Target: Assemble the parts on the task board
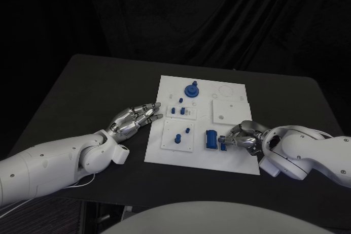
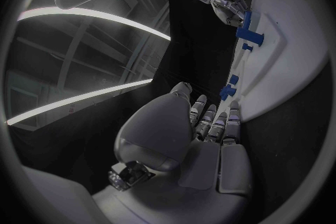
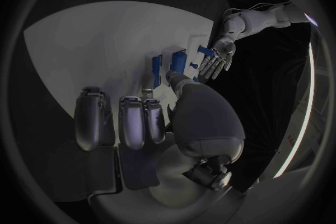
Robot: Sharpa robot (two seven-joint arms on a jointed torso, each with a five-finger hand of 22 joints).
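The white task board (image 1: 234,158) lies mid-table with several blue parts on it: a round geared piece (image 1: 191,90) at the far end, small pegs (image 1: 178,110) in the middle, and a tall blue block (image 1: 210,140) near the front. My right hand (image 1: 245,135) is above the board's front right part. Its thumb and a finger pinch a small blue part (image 1: 223,143) just right of the block (image 3: 176,61); the part (image 3: 155,67) sits at the fingertips. My left hand (image 1: 135,120) is open at the board's left edge, fingers stretched toward the pegs (image 2: 227,91).
A raised white square plate (image 1: 231,112) with a hole sits on the board's right half, and another (image 1: 178,135) holds two pegs at front left. Black table (image 1: 88,92) surrounds the board on all sides.
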